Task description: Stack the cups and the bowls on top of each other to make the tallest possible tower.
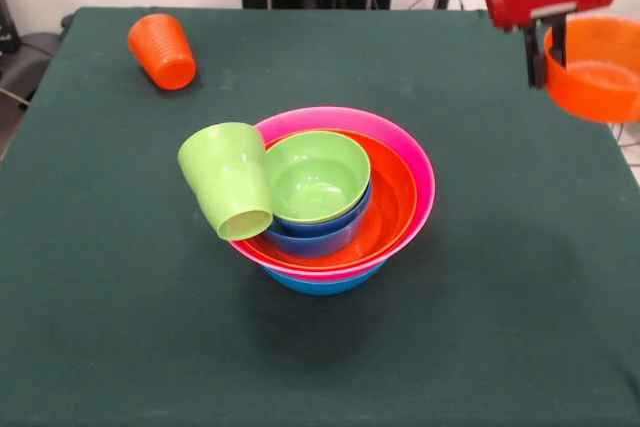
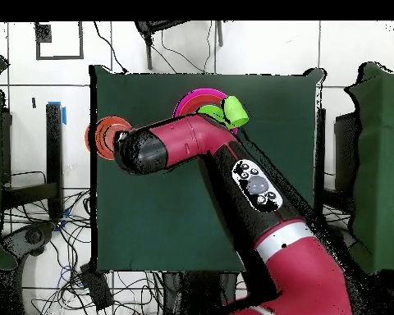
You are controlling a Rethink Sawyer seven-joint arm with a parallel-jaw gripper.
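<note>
The tower stands mid-table: a wide blue bowl (image 1: pixel 325 283) at the bottom, then a pink bowl (image 1: pixel 418 175), an orange bowl (image 1: pixel 392 199), two small blue bowls (image 1: pixel 318 235) and a lime-green bowl (image 1: pixel 318 175). The lime-green cup (image 1: pixel 228 179) lies tilted against the tower's left rim with its base toward the camera. The orange ribbed cup (image 1: pixel 163 50) lies on its side at the far left. My gripper (image 1: pixel 548 69) is at the far right, shut on the rim of a small orange bowl (image 1: pixel 598 72) held in the air. The overhead view shows that bowl (image 2: pixel 104 135) and the tower (image 2: pixel 202 109).
The green table (image 1: pixel 120 297) ends close below the held bowl at the right edge. My arm (image 2: pixel 233 164) crosses the table in the overhead view and hides the orange cup. Cables and chairs lie around the table.
</note>
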